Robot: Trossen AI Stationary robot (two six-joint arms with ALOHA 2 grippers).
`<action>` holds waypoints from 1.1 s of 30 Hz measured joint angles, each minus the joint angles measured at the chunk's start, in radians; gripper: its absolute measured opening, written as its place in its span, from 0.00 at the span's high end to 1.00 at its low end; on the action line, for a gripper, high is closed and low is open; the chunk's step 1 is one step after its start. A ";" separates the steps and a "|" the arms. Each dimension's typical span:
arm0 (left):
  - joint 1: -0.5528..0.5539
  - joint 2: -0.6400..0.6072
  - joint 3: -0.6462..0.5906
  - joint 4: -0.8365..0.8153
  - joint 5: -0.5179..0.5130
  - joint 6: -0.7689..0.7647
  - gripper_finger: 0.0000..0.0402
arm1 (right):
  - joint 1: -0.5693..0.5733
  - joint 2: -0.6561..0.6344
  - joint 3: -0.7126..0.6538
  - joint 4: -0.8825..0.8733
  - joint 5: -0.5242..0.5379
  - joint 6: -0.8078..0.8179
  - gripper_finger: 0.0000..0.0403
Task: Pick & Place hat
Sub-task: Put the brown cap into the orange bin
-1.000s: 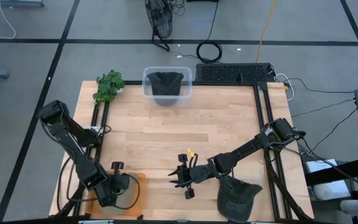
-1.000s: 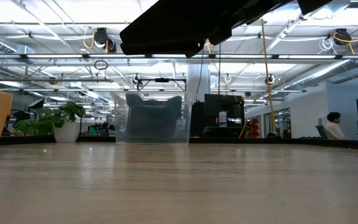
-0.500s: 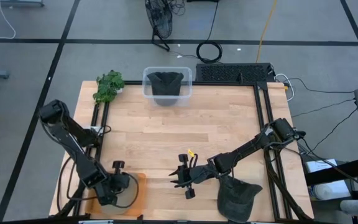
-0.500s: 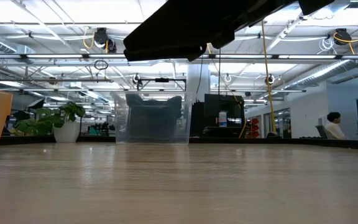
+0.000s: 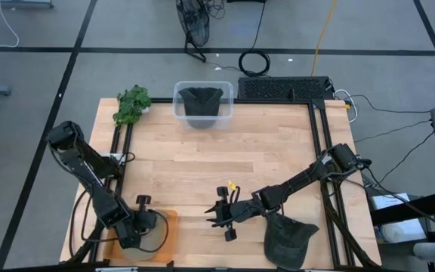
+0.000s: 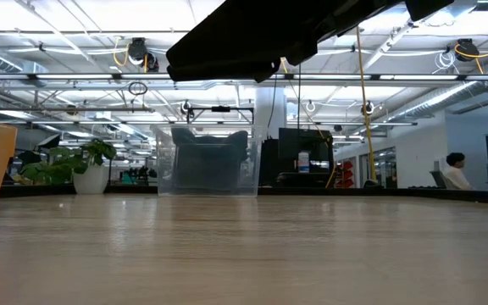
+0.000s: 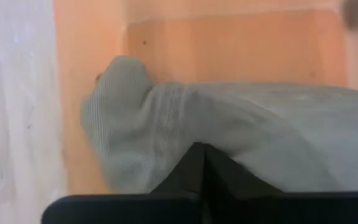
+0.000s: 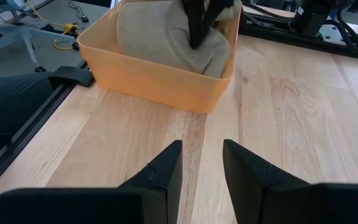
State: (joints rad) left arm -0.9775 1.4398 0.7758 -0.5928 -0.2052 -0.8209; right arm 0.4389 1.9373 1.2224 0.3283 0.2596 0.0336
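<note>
Left claw [image 8: 199, 28] pinched on pale grey knit hat [image 7: 229, 134], hat inside orange plastic bin [image 8: 160, 81]. Next I lift straight up, clear bin rim before traversing. Right claw [image 8: 201, 163] open, idling near bin.

Three hats are showing: a grey hat [image 8: 166, 37] lying in the orange bin [image 8: 154, 84], a dark hat [image 5: 201, 100] sitting in the clear bin [image 5: 178, 106], and a dark cap [image 5: 287, 240] lying on the desk [image 5: 263, 151]. Two bins are standing, and one plant [image 5: 131, 104]. Two arms are working, one gripper each.
</note>
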 joint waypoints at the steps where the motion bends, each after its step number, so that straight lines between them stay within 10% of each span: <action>1: 0.000 -0.013 0.010 -0.017 0.002 -0.002 0.99 | 0.000 0.000 0.000 0.000 0.000 0.000 0.77; 15: -0.125 -0.132 0.147 -0.045 0.099 -0.145 0.98 | 0.000 0.000 0.000 0.000 0.000 -0.003 0.77; 33: -0.313 0.059 0.149 -0.232 -0.112 -0.496 0.96 | 0.006 0.000 0.000 -0.001 0.000 -0.005 0.77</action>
State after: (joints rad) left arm -1.2904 1.4985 0.9253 -0.8245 -0.3176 -1.3171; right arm 0.4450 1.9373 1.2224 0.3275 0.2600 0.0288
